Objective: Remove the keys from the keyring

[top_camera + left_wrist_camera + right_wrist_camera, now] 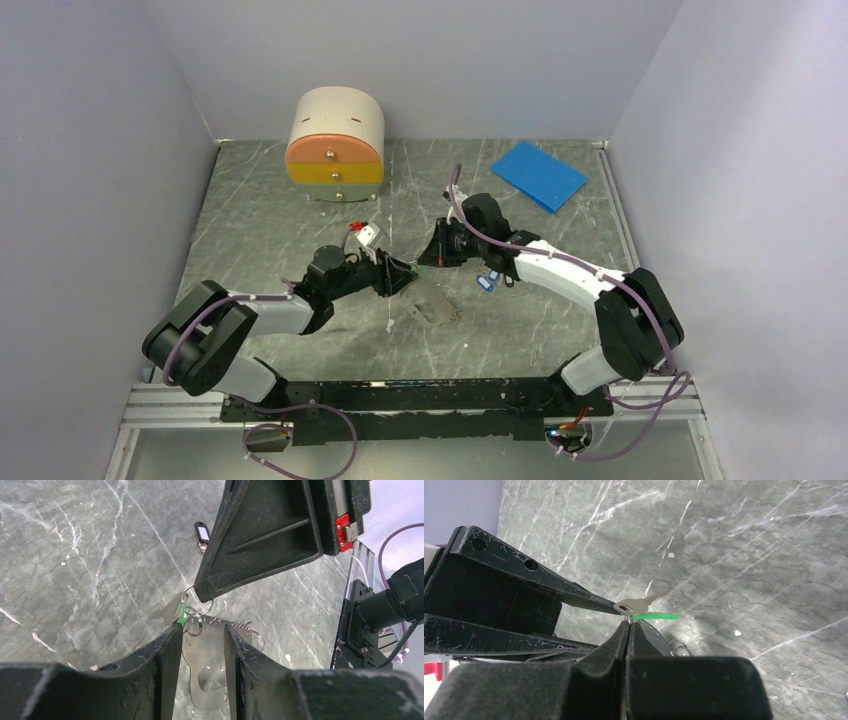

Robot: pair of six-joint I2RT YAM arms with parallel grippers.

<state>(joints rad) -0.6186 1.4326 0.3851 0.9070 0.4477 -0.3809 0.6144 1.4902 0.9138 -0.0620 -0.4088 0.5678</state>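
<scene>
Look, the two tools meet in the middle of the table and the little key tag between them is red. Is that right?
Not quite. The key tag is bright green, not red; the right wrist view shows it. The left tool and right tool do meet in the middle of the table.

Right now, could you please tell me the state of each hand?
Left hand: open, fingers apart.
Right hand: closed on the keyring, beside the green key.

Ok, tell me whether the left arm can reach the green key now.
Probably yes: the left pincer is open right beside the key, though the right pincer, shut on the keyring, crowds it.
</scene>
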